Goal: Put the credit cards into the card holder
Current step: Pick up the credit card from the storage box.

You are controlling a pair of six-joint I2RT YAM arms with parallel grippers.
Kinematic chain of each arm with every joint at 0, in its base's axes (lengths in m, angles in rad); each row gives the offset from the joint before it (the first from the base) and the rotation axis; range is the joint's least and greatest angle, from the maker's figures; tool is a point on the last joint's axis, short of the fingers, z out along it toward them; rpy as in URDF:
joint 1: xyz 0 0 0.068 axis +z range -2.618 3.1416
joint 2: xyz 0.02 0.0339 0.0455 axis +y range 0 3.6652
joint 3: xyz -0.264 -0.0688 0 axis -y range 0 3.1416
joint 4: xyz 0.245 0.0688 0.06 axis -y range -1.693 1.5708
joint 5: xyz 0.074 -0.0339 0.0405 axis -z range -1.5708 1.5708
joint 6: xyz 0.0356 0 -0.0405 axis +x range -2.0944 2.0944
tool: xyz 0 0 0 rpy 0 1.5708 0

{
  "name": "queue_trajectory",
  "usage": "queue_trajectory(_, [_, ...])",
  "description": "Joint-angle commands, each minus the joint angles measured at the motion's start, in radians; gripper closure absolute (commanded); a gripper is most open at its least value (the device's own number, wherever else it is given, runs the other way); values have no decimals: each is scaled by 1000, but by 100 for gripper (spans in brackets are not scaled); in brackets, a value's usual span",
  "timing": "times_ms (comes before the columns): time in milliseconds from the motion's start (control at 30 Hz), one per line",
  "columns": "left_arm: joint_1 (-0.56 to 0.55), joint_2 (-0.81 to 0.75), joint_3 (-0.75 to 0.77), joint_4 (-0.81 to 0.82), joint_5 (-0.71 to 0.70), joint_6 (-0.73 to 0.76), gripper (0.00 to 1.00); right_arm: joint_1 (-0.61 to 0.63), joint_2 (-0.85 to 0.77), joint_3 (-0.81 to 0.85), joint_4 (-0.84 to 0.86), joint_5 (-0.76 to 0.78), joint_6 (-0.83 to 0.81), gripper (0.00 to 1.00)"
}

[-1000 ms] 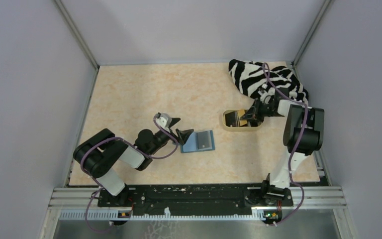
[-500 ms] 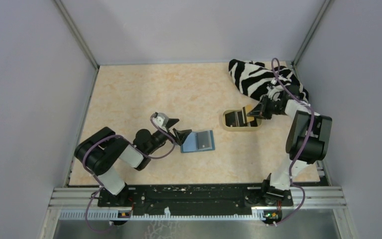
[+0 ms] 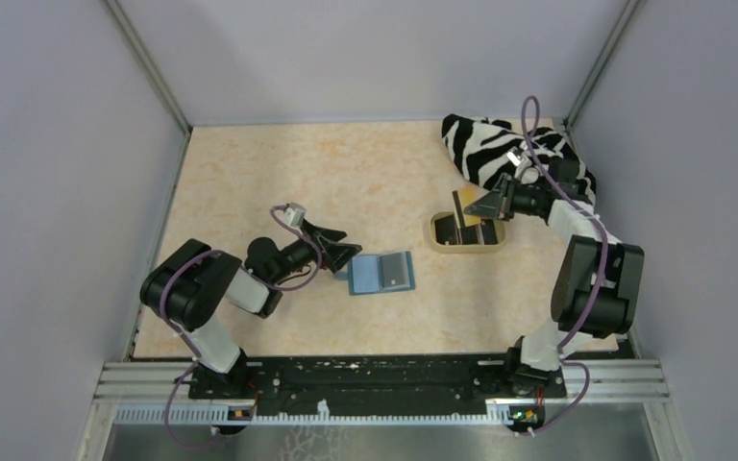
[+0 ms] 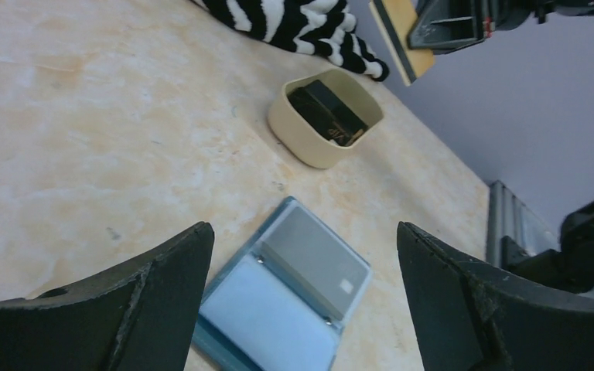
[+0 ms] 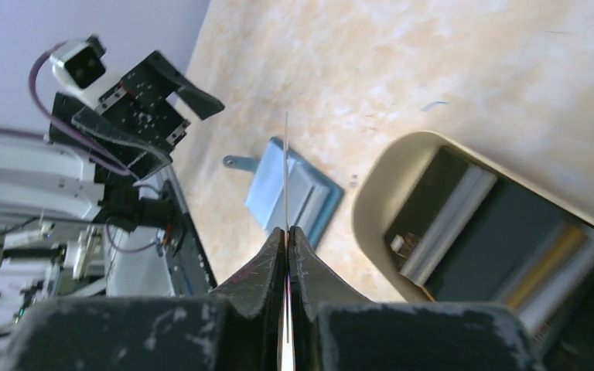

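Teal-blue card holder (image 3: 381, 273) lies open flat like booklet on table (image 3: 279, 182), near centre: one half pale blue, other grey with small white mark, not readable. Just beside it left gripper (image 4: 302, 230), jaws wide apart, empty. Over tan tray (image 3: 437, 230) with black cards (image 4: 329, 112), right gripper (image 5: 287, 236) pinches orange-gold card (image 3: 464, 201) in air.

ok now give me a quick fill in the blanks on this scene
The right gripper holds one credit card up in the ____.
The card holder lies flat and ____, not shut.
The left gripper beside it holds ____.
Missing: air; open; nothing.
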Motion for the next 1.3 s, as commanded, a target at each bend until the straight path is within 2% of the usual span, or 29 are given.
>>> queue_trajectory(0, [-4,-51,-7,70,99,-222,9,141,-54,-5,48,-104,-73,100])
queue_trajectory(100, [-30,-53,-38,157,82,-358,18,239,-58,-27,101,-145,-73,100])
queue_trajectory(200, [-82,-46,-60,258,45,-457,30,335,-41,-52,206,-207,37,100])
queue_trajectory(267, [-123,-39,-64,295,3,-506,38,389,-29,-48,214,-212,36,100])
queue_trajectory(367, [-197,-52,-60,297,-80,-484,41,459,-28,-42,198,-210,12,100])
queue_trajectory(500, [-224,-90,-55,296,-122,-443,42,517,-32,1,57,-196,-137,100])
queue_trajectory(867, [-234,-135,-5,290,-4,-390,55,626,-34,30,-66,-140,-276,100])
queue_trajectory(1067, [-234,-155,15,244,53,-376,75,665,-15,44,-122,-101,-336,100])
queue_trajectory(1100, [-234,-158,19,232,63,-371,81,671,-12,50,-143,-92,-357,100])
queue_trajectory(1167, [-234,-163,20,219,84,-356,100,677,-4,66,-185,-78,-388,100])
queue_trajectory(1233, [-234,-173,13,209,95,-331,100,677,0,78,-204,-63,-399,100])
queue_trajectory(1267, [-234,-180,7,186,98,-310,100,677,1,86,-222,-44,-410,97])
